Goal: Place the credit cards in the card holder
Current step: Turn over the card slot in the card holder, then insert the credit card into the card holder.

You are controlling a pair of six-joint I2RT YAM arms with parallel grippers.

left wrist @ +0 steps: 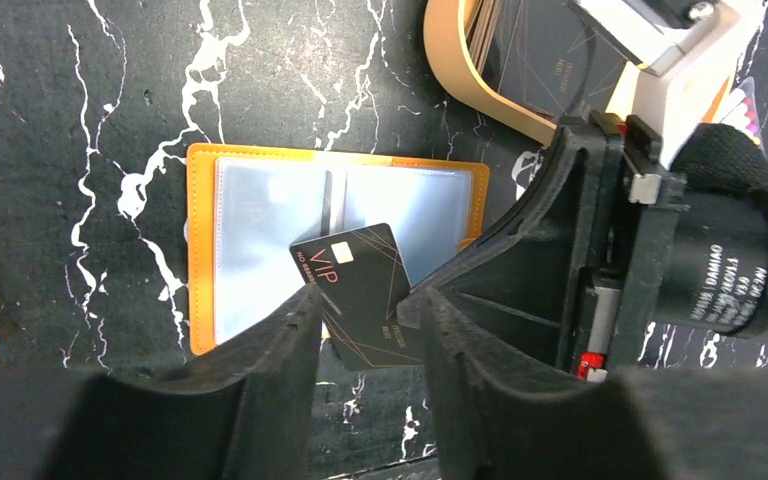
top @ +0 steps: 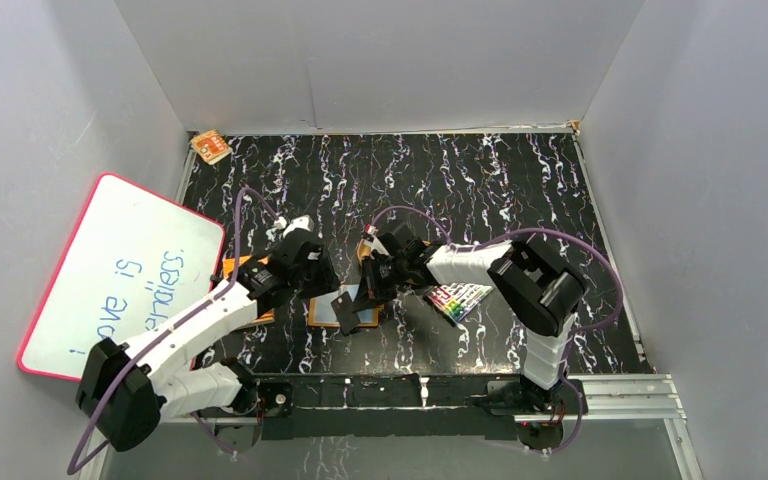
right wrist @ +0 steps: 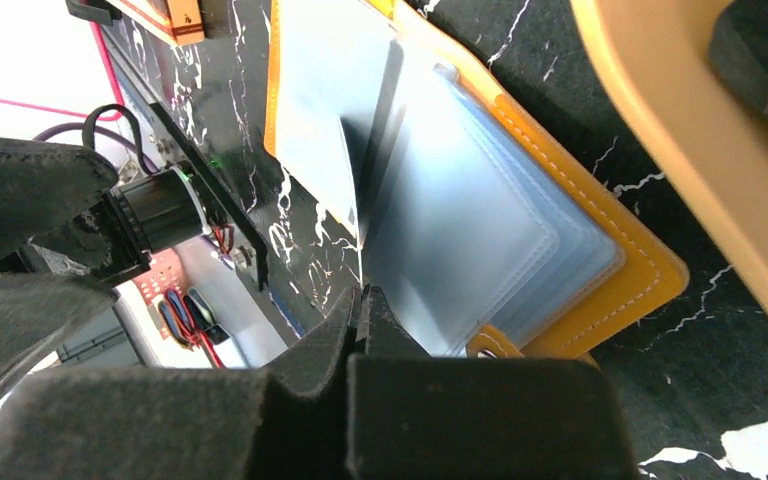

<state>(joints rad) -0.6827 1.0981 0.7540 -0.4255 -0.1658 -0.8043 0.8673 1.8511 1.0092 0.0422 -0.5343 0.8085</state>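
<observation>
The orange card holder [left wrist: 250,220] lies open on the table, its light-blue sleeves facing up; it also shows in the top view [top: 318,306] and the right wrist view [right wrist: 600,290]. My right gripper [top: 368,290] [right wrist: 360,292] is shut on a black credit card [left wrist: 365,270] marked VIP. It holds the card tilted, with the far corner over the holder's middle fold. The card shows edge-on in the right wrist view [right wrist: 358,230]. My left gripper [left wrist: 362,298] [top: 322,283] is open and empty, hovering just left of the card.
A tan oval tray [left wrist: 450,60] [right wrist: 660,130] with more dark cards [left wrist: 530,50] sits right of the holder. A pack of coloured markers [top: 462,297] lies further right. An orange booklet [top: 243,268] lies under my left arm. A whiteboard [top: 120,275] leans at the left.
</observation>
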